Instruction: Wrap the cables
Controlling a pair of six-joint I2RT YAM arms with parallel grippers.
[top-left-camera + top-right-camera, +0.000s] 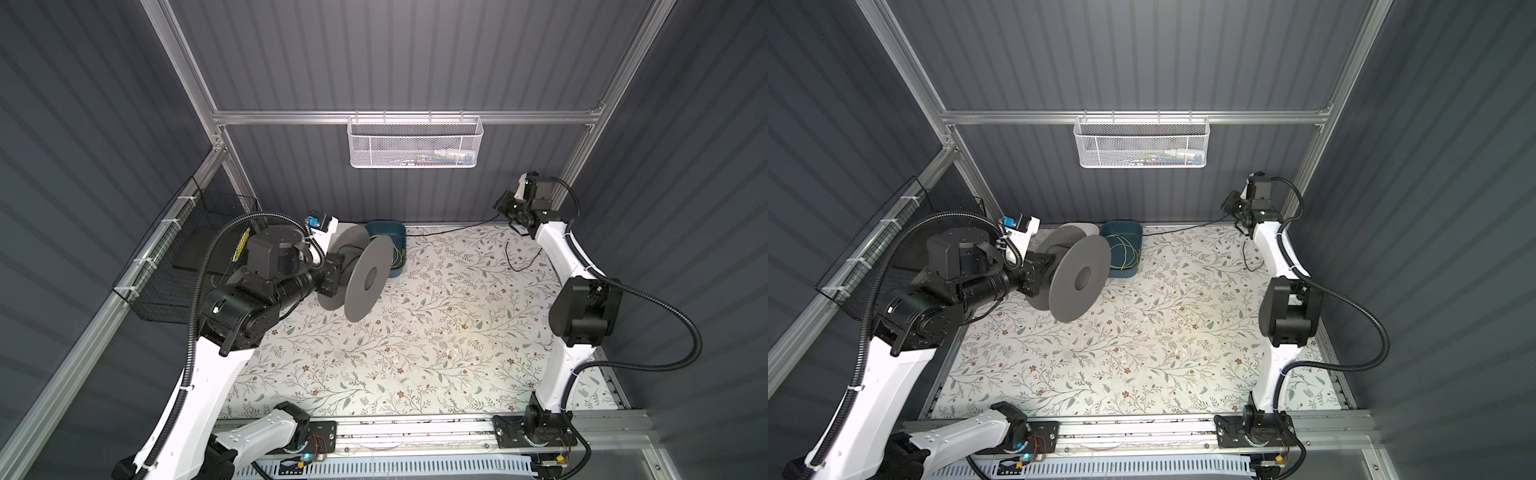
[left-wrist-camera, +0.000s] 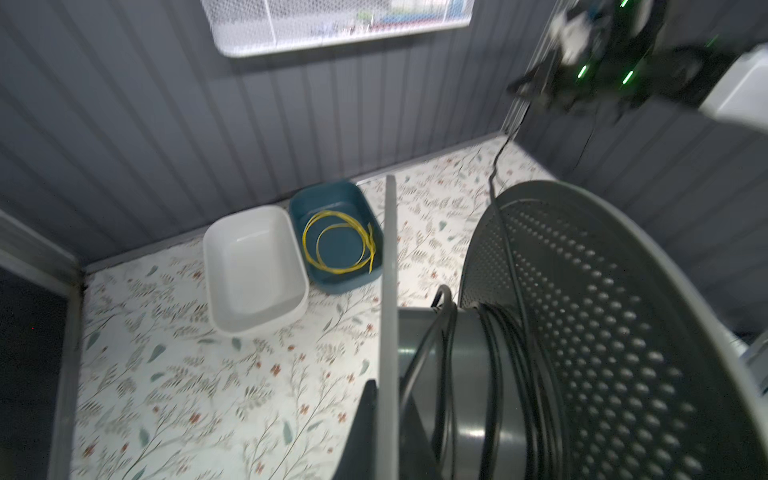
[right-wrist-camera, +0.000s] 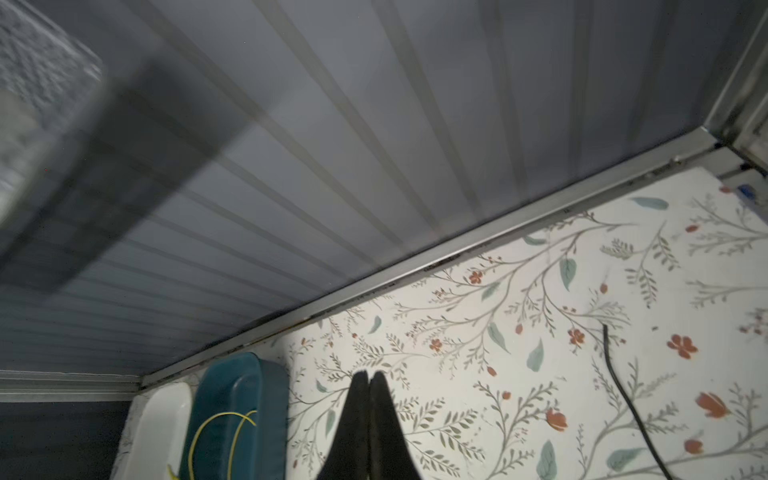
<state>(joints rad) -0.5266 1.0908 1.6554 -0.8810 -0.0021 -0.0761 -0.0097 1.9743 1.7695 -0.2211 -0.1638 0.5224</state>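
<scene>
One black cable (image 3: pixel 622 395) trails over floral tabletop (image 1: pixel 415 353), ribbed grey walls (image 1: pixel 395 54) around

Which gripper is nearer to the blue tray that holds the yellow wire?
Left. The left gripper, clamped on the grey spool, hangs just beside the blue tray. The right gripper, holding the black wire, is raised in the far right corner.

Grey spool (image 1: pixel 368 286), dimpled it seems; black wire (image 2: pixel 496 365); yellow wire (image 2: pixel 332 213); teal bin (image 2: pixel 345 283); white bin (image 2: pixel 253 249); floral-patterned tabletop (image 1: pixel 415 353).
</scene>
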